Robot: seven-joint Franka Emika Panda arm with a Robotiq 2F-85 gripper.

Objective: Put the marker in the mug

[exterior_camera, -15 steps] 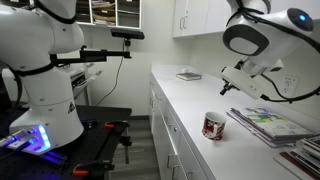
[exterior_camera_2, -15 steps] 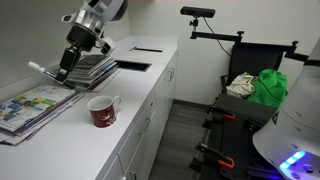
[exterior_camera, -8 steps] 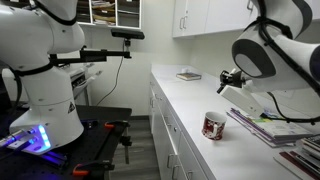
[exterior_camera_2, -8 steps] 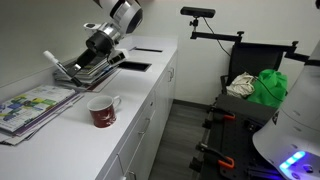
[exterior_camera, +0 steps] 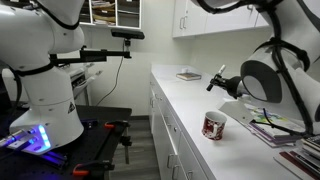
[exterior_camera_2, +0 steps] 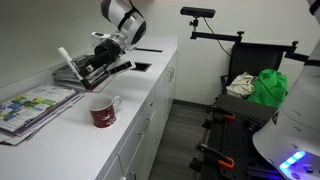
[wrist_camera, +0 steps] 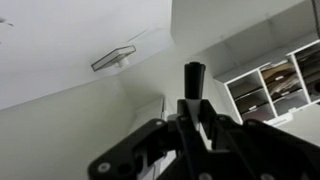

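The mug [exterior_camera: 213,125], dark red and white with a pale inside, stands upright on the white counter; it also shows in an exterior view [exterior_camera_2: 101,110]. My gripper [exterior_camera: 223,81] is shut on the white marker [exterior_camera: 215,78] and holds it in the air above and behind the mug, with the jaws pointing sideways. In an exterior view the gripper [exterior_camera_2: 84,69] holds the marker [exterior_camera_2: 66,58] with its free end tilted up. In the wrist view the marker [wrist_camera: 193,78] sticks up from between the shut jaws [wrist_camera: 190,118].
A stack of magazines [exterior_camera: 272,124] lies behind the mug, also seen in an exterior view [exterior_camera_2: 35,100]. A flat book [exterior_camera: 188,75] lies farther along the counter. The counter edge [exterior_camera_2: 135,115] drops to drawers. A second white robot [exterior_camera: 45,70] stands across the aisle.
The arm has swung round and the wrist has turned sideways. The gripper has carried the marker through the air and a little toward the mug's side of the counter.
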